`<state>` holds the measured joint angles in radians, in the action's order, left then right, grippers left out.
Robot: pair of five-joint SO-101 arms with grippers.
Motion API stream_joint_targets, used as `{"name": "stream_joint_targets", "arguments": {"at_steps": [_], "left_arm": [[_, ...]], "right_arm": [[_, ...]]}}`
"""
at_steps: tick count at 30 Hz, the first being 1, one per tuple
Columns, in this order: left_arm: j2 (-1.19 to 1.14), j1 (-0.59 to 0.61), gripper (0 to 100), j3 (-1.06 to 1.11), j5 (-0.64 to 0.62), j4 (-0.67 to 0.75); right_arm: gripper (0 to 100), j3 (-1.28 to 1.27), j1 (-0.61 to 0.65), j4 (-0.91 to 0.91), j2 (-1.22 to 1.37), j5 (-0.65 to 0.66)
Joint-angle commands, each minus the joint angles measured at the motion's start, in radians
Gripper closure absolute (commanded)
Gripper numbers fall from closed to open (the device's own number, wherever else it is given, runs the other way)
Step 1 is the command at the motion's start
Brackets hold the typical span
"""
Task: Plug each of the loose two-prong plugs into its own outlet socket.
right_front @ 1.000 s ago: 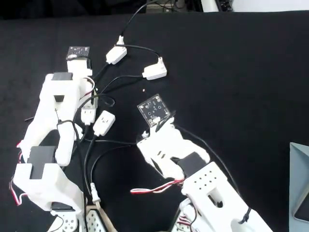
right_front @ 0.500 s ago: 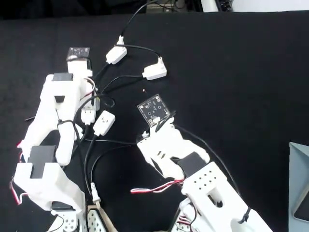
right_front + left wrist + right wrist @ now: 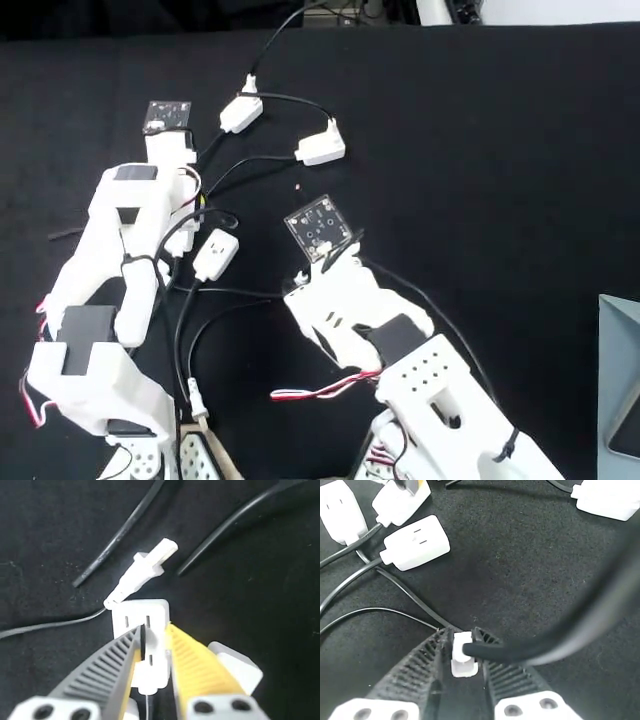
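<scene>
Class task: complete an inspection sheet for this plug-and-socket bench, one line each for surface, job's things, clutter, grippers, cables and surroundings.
surface: black cloth table.
job's things: near socket lies loose, slots showing; two more white blocks, the far block and the middle block, lie on their cables.
clutter: one pale speck.
grippers: left gripper, jaws closing over a slotted socket, with a white connector just beyond it; right gripper, jaws shut on a small plug.
cables: black cables tangle between the arms.
surroundings: grey container at the right edge.

a robotics lab: white printed arms [image 3: 112, 250] on a black-clothed table [image 3: 520, 150].
</scene>
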<state>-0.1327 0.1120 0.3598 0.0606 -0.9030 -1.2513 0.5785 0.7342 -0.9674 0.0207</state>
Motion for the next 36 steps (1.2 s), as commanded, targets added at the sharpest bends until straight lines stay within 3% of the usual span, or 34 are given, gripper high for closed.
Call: {"name": "stream_joint_targets", "arguments": {"at_steps": [1,12,18,24,29,36], "left_arm": [[0.008,0.015,83,-0.021,-0.003,-0.046],[-0.002,0.064,80,-0.176,0.006,-0.209],[-0.003,0.107,80,-0.185,0.072,-0.212],[-0.054,0.058,80,-0.196,0.074,-0.209],[-0.098,0.045,72,-0.219,0.064,-0.216],[-0.109,0.059,72,-0.228,0.068,-0.209]], "right_arm": [[98.6,0.002,-0.012,-0.011,0.004,-0.008],[98.6,0.002,-0.012,-0.011,0.004,-0.006],[98.6,-0.008,-0.012,-0.018,0.004,-0.003],[98.6,-0.008,-0.012,-0.018,0.004,-0.003],[98.6,-0.012,-0.012,-0.018,0.004,-0.003],[98.6,-0.012,-0.012,-0.018,0.004,-0.003]]}}
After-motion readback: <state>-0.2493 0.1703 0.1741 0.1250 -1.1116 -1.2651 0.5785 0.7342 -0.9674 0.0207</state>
